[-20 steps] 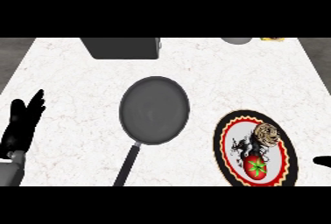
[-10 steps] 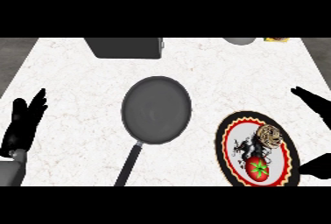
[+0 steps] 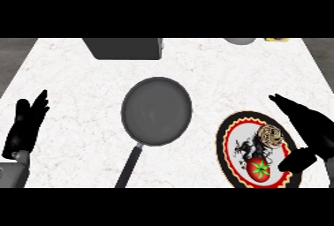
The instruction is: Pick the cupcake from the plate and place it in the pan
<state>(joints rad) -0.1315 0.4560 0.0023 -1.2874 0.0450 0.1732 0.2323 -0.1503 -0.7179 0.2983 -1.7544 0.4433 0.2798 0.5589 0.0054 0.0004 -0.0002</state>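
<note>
Cupcake (image 3: 271, 136) sits on the plate (image 3: 229, 132); pan (image 3: 157, 110) holds nothing; right hand (image 3: 306, 128) spread beside the plate.

White marbled counter (image 3: 78, 75) fills most of view, fine pale veining across top. Dark grey floor visible beyond its edges at 10 and 2 o'clock. Grey box-shaped object (image 3: 123, 47) at 11 o'clock, cut off by upper edge, resting on counter. Grey rounded object (image 3: 239, 40) at 1 o'clock, only lower part showing, kind unclear. Small yellowish item (image 3: 276, 39) just right of it, near 1 o'clock corner, too small to identify. All three well apart from counter's centre.
</note>
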